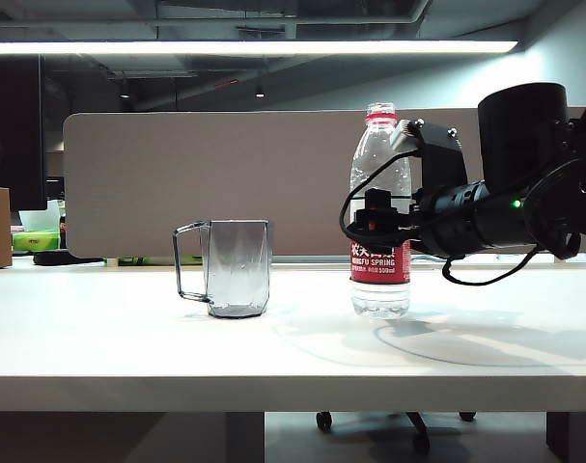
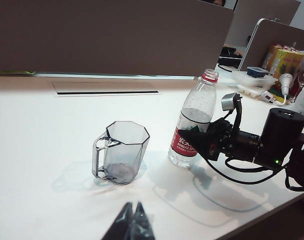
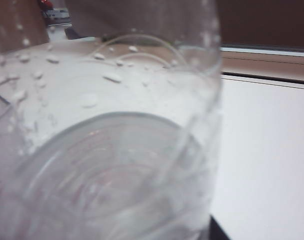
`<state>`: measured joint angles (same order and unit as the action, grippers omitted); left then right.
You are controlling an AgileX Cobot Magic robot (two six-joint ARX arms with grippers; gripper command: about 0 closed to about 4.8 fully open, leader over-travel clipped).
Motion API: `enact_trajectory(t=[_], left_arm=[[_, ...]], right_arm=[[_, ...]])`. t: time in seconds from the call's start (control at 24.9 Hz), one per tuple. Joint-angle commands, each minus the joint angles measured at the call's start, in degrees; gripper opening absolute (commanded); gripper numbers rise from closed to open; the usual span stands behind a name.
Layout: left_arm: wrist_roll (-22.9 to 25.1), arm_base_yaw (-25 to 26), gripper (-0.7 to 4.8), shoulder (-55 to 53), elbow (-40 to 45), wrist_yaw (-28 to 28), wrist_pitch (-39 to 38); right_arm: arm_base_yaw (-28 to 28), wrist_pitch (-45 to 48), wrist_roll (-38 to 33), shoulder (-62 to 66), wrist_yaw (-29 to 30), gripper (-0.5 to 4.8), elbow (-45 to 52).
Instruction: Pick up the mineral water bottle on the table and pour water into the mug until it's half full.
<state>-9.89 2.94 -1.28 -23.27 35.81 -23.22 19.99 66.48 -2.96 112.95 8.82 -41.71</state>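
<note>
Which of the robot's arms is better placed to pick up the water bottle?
The right. Its hand is already at the bottle, level with the label, jaws on either side. The left hand hangs back, short of the mug.

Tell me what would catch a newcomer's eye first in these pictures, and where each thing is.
The tall mineral water bottle stands upright on the white table, right of centre, cap off, with the right gripper reaching in from the right at its label. Left of it, apart, stands the smoky-grey mug, handle turned away from the bottle. The left gripper hangs back on the near side of the mug, touching nothing.
</note>
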Motion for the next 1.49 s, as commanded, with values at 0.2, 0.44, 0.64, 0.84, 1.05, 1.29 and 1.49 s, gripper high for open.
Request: enact_trajectory(t=[0.2, 0.44, 0.64, 0.84, 1.05, 1.29, 1.49], left_arm=[[0.3, -0.1, -0.05, -0.1, -0.2, 0.0, 0.5], [0.3, -0.1, -0.05, -0.1, -0.2, 0.0, 0.5], [0.2, -0.1, -0.05, -0.1, -0.2, 0.0, 0.5], [0.3, -0.1, -0.05, -0.1, -0.2, 0.0, 0.6], [0.2, -0.1, -0.05, -0.1, -0.2, 0.0, 0.5], [0.3, -0.1, -0.05, -0.1, -0.2, 0.0, 0.6], [0.3, -0.1, -0.05, -0.1, -0.2, 0.0, 0.5]], right_arm=[[0.1, 0.6, 0.2, -0.2, 0.1, 2.13, -0.7], [0.1, -2.8, 7.2, -1.6, 0.1, 1.80, -0.7], [0.2, -20.1, 21.1, -10.9, -5.2, 1.81, -2.1], [1.6, -45.0, 34.3, -14.3, -13.4, 1.94, -14.4], [5.2, -51.0, 45.9, -14.3, -19.6, 1.94, -22.2], [7.5, -57.9, 56.5, -14.2, -26.1, 1.93, -27.1], [7.7, -57.7, 63.3, -14.1, -28.3, 1.94, -27.1]])
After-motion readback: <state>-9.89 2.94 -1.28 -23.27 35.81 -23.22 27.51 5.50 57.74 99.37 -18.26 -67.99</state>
